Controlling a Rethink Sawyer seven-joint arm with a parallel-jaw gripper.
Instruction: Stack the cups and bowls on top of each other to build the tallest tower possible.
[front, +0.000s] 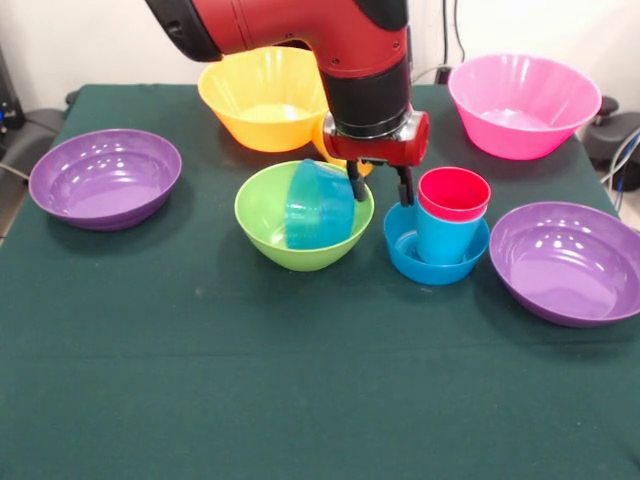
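My gripper (380, 188) hangs open between the lime green bowl (262, 238) and the tower. Its left finger (356, 184) is at the right edge of a small blue bowl (318, 205), which stands tilted on its side inside the green bowl. The right finger (405, 186) is just left of the red cup (455, 192). The tower is a second small blue bowl (405, 252) holding the blue cup (447, 240), with the red cup nested on top. A yellow-orange piece (322, 140), perhaps the third cup, shows behind the gripper.
The large orange-yellow bowl (262, 100) stands at the back behind the arm, the large pink bowl (522, 105) at the back right. One purple bowl (105, 180) sits at the left, the other (570, 262) at the right. All rest on the green tablecloth (300, 390).
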